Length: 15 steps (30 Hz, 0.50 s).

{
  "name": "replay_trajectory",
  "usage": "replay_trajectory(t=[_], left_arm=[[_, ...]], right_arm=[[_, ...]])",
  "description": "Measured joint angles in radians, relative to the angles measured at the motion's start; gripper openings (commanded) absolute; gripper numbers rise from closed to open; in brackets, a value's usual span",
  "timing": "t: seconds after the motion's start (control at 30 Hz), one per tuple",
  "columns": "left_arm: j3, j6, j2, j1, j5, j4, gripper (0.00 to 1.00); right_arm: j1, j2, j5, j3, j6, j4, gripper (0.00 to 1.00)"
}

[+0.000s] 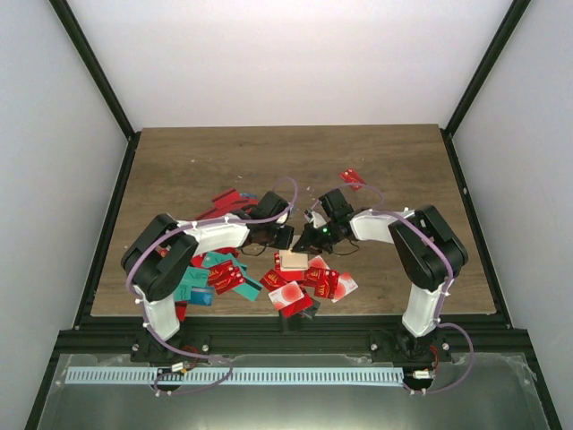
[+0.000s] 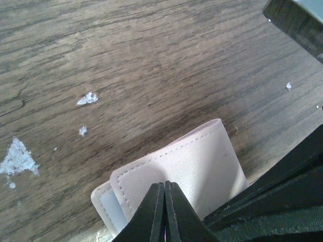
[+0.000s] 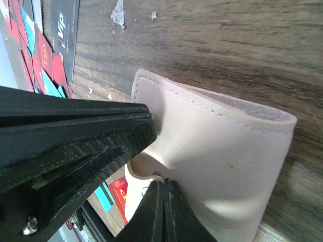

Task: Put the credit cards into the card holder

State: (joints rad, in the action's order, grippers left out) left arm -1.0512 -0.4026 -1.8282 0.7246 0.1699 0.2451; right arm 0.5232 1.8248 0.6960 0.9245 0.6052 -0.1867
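At mid-table (image 1: 197, 161) your two arms meet nose to nose, and the card holder (image 1: 294, 262) sits right under them, a beige patch at the top edge of the credit cards (image 1: 228, 276). Your left gripper (image 2: 164, 185) is clamped tight on the card holder (image 2: 192, 166). Its fingers are pressed flat together over the near edge, and a sliver of pale blue lining peeks out on the left. Your right gripper (image 3: 164, 182) is pinched just as tight on the holder (image 3: 217, 166), down by the small notch in the flap. The beige cover bulges up off the wood. The black body of the left gripper (image 3: 75, 136) crowds in from the left of that view, touching the cover. Beyond it you see red and teal cards (image 3: 43, 55) and a black VIP card (image 3: 63, 35) lying flat. One red card (image 1: 352, 177) lies well apart, beyond your right arm. White flecks (image 2: 17, 156) dot the wood near the holder.
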Motion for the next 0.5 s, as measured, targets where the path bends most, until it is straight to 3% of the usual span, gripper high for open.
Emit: replay_trajectory(t=[0.5], left_arm=[[0.01, 0.0, 0.127, 0.01, -0.016, 0.064, 0.04]], right_arm=[[0.0, 0.018, -0.004, 0.016, -0.01, 0.019, 0.01]])
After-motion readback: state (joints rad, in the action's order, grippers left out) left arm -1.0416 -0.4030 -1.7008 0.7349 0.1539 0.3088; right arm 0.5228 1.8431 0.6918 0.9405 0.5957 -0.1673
